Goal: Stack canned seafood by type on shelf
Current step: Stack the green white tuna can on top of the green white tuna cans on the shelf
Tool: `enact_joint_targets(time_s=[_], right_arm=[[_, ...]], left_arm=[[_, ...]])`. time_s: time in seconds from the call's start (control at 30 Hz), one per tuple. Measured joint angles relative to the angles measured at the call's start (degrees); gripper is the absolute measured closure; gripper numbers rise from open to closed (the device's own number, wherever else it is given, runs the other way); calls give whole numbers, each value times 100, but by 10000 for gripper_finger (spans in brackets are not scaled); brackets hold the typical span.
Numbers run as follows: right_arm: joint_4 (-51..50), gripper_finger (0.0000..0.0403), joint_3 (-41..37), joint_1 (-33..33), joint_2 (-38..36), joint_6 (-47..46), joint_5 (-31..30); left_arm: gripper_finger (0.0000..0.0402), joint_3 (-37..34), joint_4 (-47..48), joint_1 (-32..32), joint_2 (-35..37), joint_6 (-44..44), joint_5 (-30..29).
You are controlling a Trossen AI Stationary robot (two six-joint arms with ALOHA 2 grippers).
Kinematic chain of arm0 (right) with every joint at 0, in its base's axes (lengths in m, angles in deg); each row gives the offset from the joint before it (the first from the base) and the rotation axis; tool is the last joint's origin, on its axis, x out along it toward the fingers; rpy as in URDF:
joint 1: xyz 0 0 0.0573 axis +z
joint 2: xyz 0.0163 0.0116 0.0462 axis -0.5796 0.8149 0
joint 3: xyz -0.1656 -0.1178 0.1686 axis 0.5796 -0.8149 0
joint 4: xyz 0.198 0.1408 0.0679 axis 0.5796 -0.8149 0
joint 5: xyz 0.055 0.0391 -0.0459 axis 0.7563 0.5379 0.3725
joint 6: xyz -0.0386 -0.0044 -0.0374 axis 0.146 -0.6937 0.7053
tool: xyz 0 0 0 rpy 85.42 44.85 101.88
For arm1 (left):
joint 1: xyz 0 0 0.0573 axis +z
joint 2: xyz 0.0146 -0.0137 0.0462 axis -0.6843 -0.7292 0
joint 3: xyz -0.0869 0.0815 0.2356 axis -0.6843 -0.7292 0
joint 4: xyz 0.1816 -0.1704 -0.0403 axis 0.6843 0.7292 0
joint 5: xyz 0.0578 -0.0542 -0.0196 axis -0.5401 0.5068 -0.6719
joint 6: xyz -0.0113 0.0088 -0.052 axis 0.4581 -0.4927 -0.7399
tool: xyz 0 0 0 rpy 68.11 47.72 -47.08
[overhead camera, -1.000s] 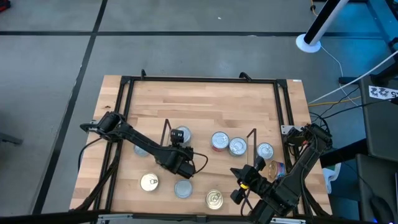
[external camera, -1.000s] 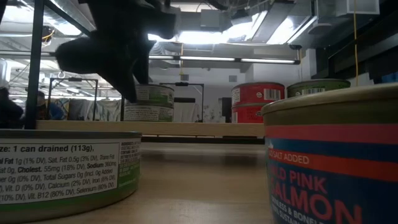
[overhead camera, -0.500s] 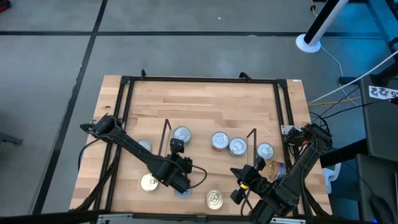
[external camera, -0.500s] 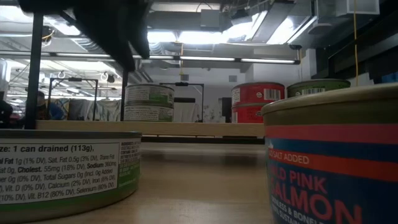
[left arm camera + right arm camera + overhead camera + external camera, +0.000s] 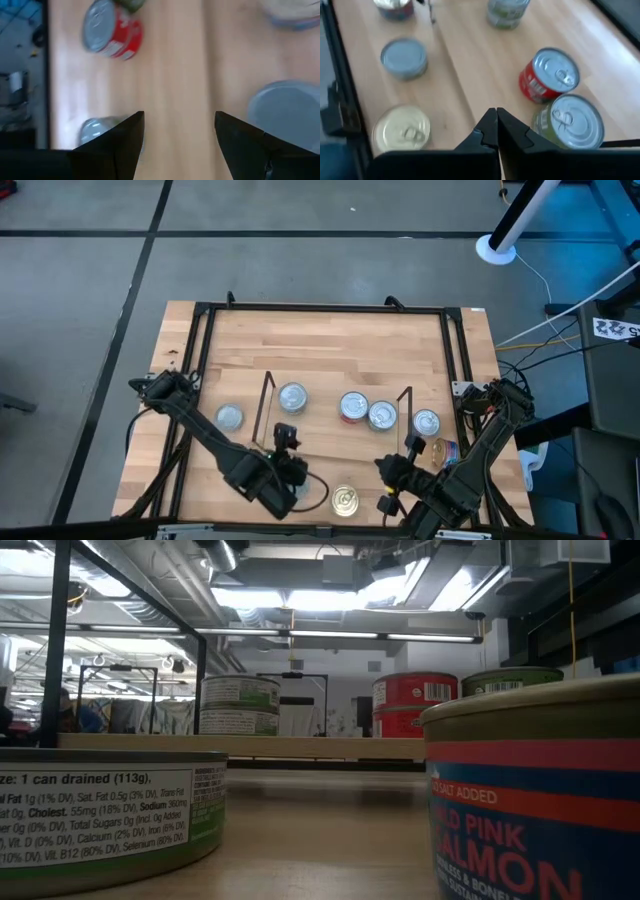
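Since only three spots on the low light-wood shelf with black wire uprights [image 5: 300, 747] are filled, you are, by my judgement, well short of halfway. On it stand a green-labelled pair of flat round tins stacked two high [image 5: 240, 705], a red-labelled silver-topped pair [image 5: 353, 407] and a green-sided silver-topped one [image 5: 382, 416] touching it.

Loose on the worktop [image 5: 330, 340] are a plain silver tin [image 5: 229, 417] left of the shelf, another silver-topped tin [image 5: 426, 421] right of it, a colourful salmon tin [image 5: 447, 450] and a gold-topped tin [image 5: 345, 500].

Your left arm [image 5: 200, 430] hangs over the front edge, its jaws spread and empty; your right arm [image 5: 480, 455] waits front right, jaws pressed together on nothing.

The low and wrist views reveal the stacking (from above it reads as one tin). Both wrist views show the grey-topped tin [image 5: 285, 107] beside the left jaws, hidden overhead by the arm.
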Motion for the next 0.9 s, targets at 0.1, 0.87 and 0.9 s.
enact_joint_targets(time_s=[0.1,0.87,0.9], right_arm=[[223,398,0,0,0,336,282],[2349,397,0,-83,0,2076,1351],[2373,395,0,-123,0,2185,1470]], left_arm=[[164,0,-370,-144,0,-1,217],[164,-46,-781,-923,-37,-699,1382],[164,-50,-776,-970,-43,-690,1389]])
